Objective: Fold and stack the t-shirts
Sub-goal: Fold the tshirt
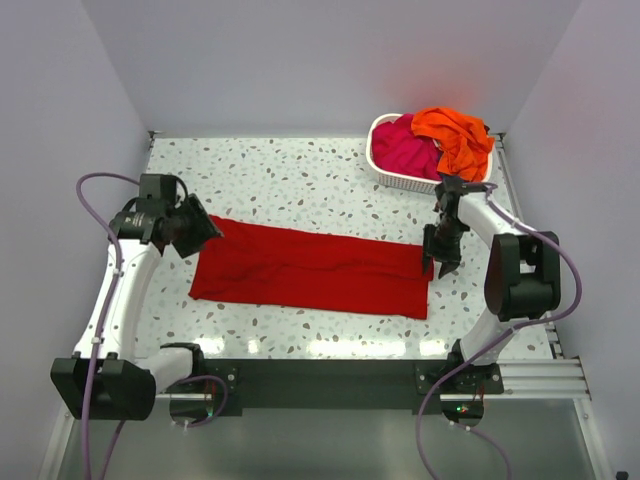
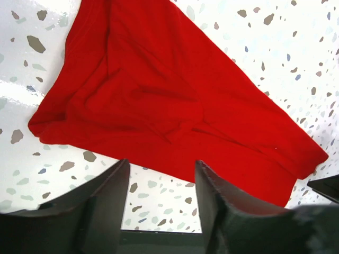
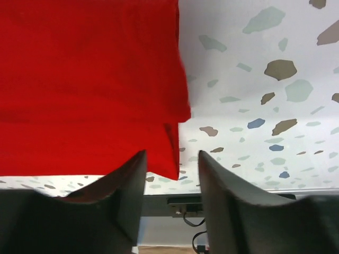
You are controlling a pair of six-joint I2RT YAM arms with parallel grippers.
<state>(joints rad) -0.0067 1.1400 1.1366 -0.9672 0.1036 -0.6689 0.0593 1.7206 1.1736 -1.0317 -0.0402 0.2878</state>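
Observation:
The deep red t-shirt [image 1: 315, 270] lies folded into a long strip across the middle of the table. My left gripper [image 1: 208, 230] is open and empty just off the strip's far left corner; the left wrist view shows the red cloth [image 2: 169, 100] ahead of the fingers. My right gripper [image 1: 441, 262] is open at the strip's right end, and the right wrist view shows the cloth's corner [image 3: 90, 84] just in front of the left finger, not gripped. The magenta-pink t-shirt [image 1: 404, 150] and the bright orange t-shirt [image 1: 455, 138] lie bunched in the basket.
A white slatted basket [image 1: 385, 172] stands at the back right of the speckled table [image 1: 290, 180]. White walls close the table on the left, back and right. The black rail [image 1: 330, 372] with the arm bases runs along the near edge.

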